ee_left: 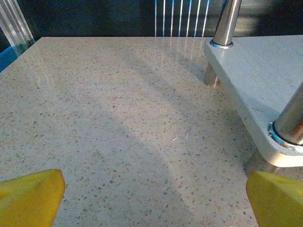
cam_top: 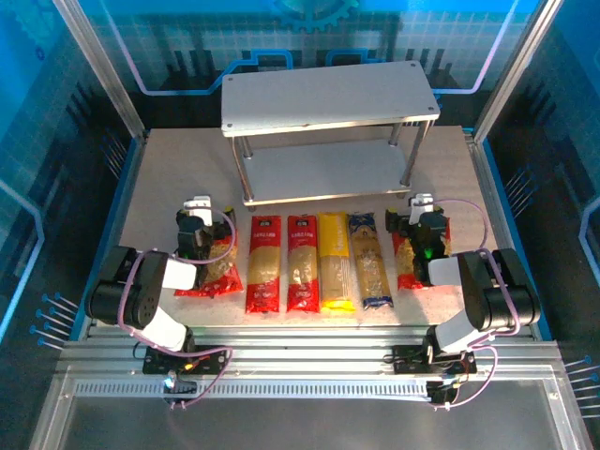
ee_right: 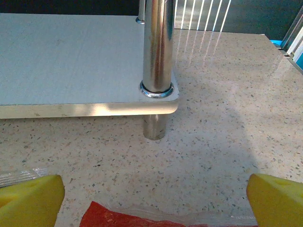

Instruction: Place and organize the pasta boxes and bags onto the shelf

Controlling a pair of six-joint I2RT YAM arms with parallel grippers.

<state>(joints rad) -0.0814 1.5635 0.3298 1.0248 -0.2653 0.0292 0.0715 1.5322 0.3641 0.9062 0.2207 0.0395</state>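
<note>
Nearest the camera, the two arms sit bolted side by side at the table's front edge. The speckled table [cam_top: 164, 183] stretches away from them, and at its far side stands the shelf [cam_top: 330, 97], its two pale boards on silver legs. No pack lies on either board yet.

Between arms and shelf the pasta lies in one row. A plump red bag [cam_top: 221, 274] marks the left end, partly under the left arm, and a second red bag [cam_top: 409, 261] marks the right end under the right arm. Between them, edge to edge, lie the four narrow packs: a red pack [cam_top: 265, 262], another red pack [cam_top: 303, 262], the yellow pack [cam_top: 335, 262] and the dark blue pack [cam_top: 369, 261].

The left gripper [cam_top: 208, 208] hovers over the far end of its bag. In the left wrist view its yellow pads [ee_left: 28, 196] stand wide apart with only table between them and the shelf's corner ahead. The right gripper [cam_top: 412, 211] hangs over the other bag, its pads [ee_right: 277, 198] likewise spread. The bag's red edge shows low between them, unclamped.

I judge the task to be at its very start, with each arm poised for a first pick. The next move calls for lowering onto a bag, closing on the crinkly plastic near its end, then lifting it clear of the shelf's leg [ee_right: 156, 47] onto a board.
</note>
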